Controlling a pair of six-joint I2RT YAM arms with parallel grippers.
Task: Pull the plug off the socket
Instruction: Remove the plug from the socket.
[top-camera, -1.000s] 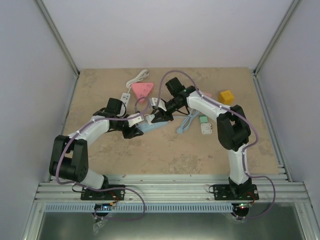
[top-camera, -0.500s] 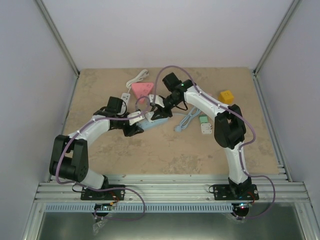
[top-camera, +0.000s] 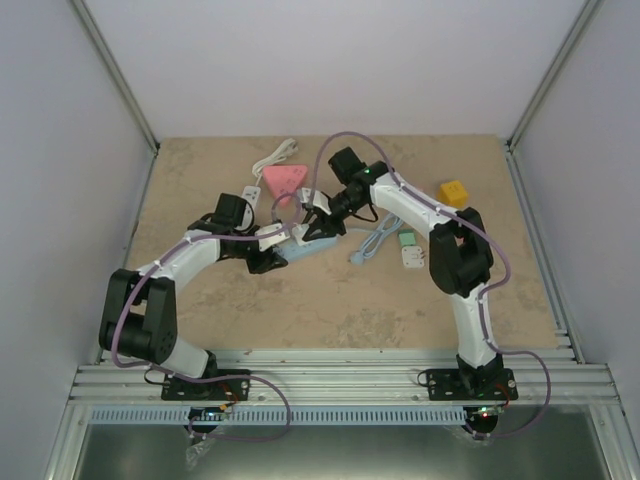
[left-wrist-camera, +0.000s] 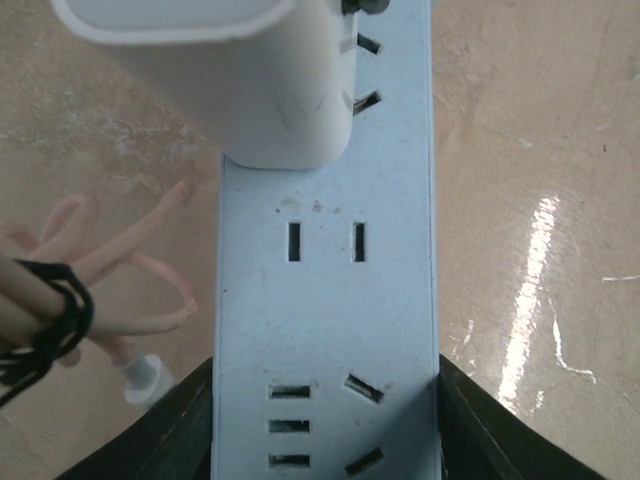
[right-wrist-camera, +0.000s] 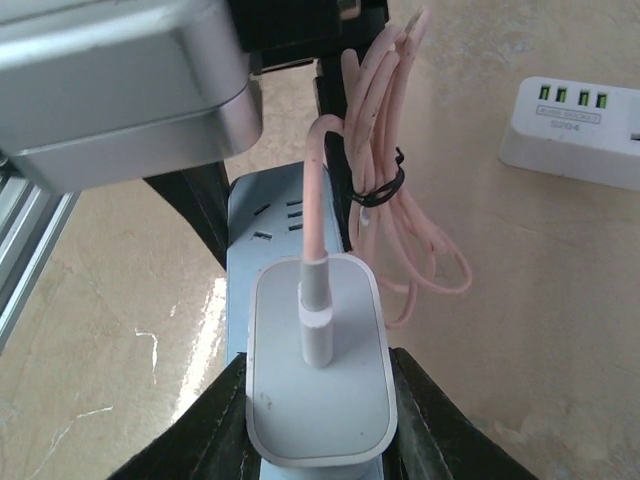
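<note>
A light blue power strip (top-camera: 300, 248) is held up over the table's middle. A white plug (top-camera: 318, 226) with a pink cable (right-wrist-camera: 385, 200) stands on it, and looks seated in its socket. My left gripper (top-camera: 268, 254) is shut on the near end of the strip (left-wrist-camera: 325, 300), one jaw on each long side. The plug (left-wrist-camera: 230, 80) fills the top of that view. My right gripper (top-camera: 322, 222) is shut on the plug (right-wrist-camera: 318, 400), with the black fingers (right-wrist-camera: 440, 430) pressing on its two sides. The strip (right-wrist-camera: 265, 215) runs away beneath it.
A white USB charging block (right-wrist-camera: 575, 130) lies to the right of the cable. On the far table are a pink triangular block (top-camera: 284, 180), a white corded strip (top-camera: 270, 160), a yellow cube (top-camera: 453, 192), a pale blue cable (top-camera: 375, 243) and small adaptors (top-camera: 410, 250).
My right gripper has barely moved, and the strip is still where it was. Since half a second ago little has moved. The left arm stays put.
</note>
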